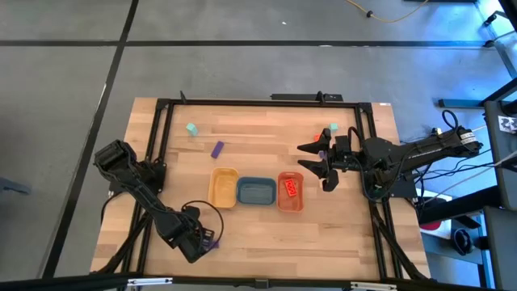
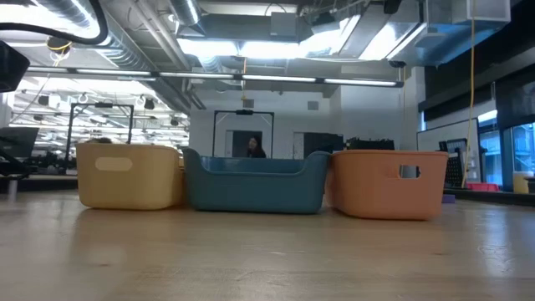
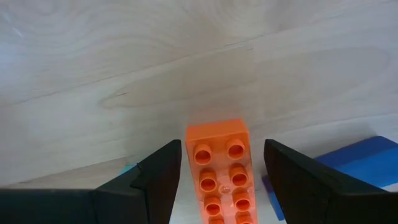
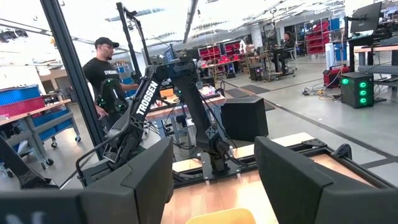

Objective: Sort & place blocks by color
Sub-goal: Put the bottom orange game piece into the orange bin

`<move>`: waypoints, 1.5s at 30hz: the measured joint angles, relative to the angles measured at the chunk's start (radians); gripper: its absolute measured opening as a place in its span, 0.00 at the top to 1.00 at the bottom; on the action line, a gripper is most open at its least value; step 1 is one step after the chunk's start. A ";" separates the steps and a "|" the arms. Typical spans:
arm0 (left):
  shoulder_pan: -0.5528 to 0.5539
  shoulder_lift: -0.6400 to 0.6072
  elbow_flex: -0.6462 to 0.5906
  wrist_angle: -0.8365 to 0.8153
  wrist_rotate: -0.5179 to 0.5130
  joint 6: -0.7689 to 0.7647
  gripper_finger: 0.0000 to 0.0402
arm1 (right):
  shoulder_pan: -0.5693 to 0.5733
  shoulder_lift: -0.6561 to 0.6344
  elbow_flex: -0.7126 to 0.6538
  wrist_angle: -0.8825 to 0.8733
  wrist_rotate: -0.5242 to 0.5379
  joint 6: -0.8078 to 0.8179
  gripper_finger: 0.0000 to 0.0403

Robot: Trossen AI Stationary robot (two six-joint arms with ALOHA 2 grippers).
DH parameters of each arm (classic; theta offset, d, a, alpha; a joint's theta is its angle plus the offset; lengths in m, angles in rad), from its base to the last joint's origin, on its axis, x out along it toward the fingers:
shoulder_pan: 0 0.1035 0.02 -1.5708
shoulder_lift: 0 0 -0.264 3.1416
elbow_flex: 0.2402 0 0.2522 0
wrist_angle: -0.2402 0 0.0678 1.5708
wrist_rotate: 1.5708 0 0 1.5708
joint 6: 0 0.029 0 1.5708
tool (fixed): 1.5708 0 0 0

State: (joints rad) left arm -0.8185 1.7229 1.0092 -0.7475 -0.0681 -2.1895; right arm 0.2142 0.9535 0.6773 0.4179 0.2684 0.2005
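Left gripper (image 3: 217, 180): you have it low over the tabletop (image 3: 124, 74) with its jaws wide, an orange-red brick (image 3: 222, 171) lying between them, untouched on either side.
Brick risk: the brick sits a little nearer one finger; if you close as you stand, that finger may meet it first and push or twist it out of line.
Beside the brick: a blue piece (image 3: 354, 158) lies just past one finger and a speck of mint just past the other; your fingers may nudge them as they close.
Right gripper (image 1: 321, 166): you hold it raised beside the orange tray (image 1: 290, 204), jaws open and empty; swinging low could knock the tray.
Trays: an orange-red block (image 1: 291, 188) already lies in the orange tray; the blue tray (image 1: 255, 191) and yellow tray (image 1: 223, 187) look empty from above.
Farther blocks: a purple bar (image 1: 216, 149) and a mint cube (image 1: 192, 128) lie beyond the trays, well apart from both grippers.
Hard to make out: the blocks near your right gripper are partly hidden by it; those under your left arm are mostly covered; I cannot count all nine.
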 joint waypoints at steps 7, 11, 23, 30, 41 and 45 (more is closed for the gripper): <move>0.000 0.000 0.000 0.000 -0.009 0.000 0.46 | 0.000 0.000 0.000 0.000 0.000 0.000 0.43; 0.000 0.000 0.000 0.000 -0.027 0.005 0.52 | 0.000 0.000 0.000 0.000 0.000 0.000 0.43; 0.000 -0.008 0.000 -0.009 -0.042 0.052 0.70 | 0.000 0.000 0.000 0.000 0.000 0.000 0.43; 0.007 -0.138 -0.001 -0.083 -0.122 0.182 0.70 | 0.000 0.000 0.000 0.000 0.000 0.000 0.43; 0.069 -0.627 0.000 -0.102 -0.630 0.630 0.71 | 0.000 0.000 0.000 0.000 0.000 0.000 0.43; 0.188 -0.743 0.000 0.012 -0.724 0.994 0.71 | 0.000 0.000 0.000 0.001 0.000 0.001 0.43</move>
State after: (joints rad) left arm -0.6300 0.9799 1.0088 -0.7352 -0.7919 -1.1953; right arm 0.2145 0.9531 0.6773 0.4191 0.2684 0.2014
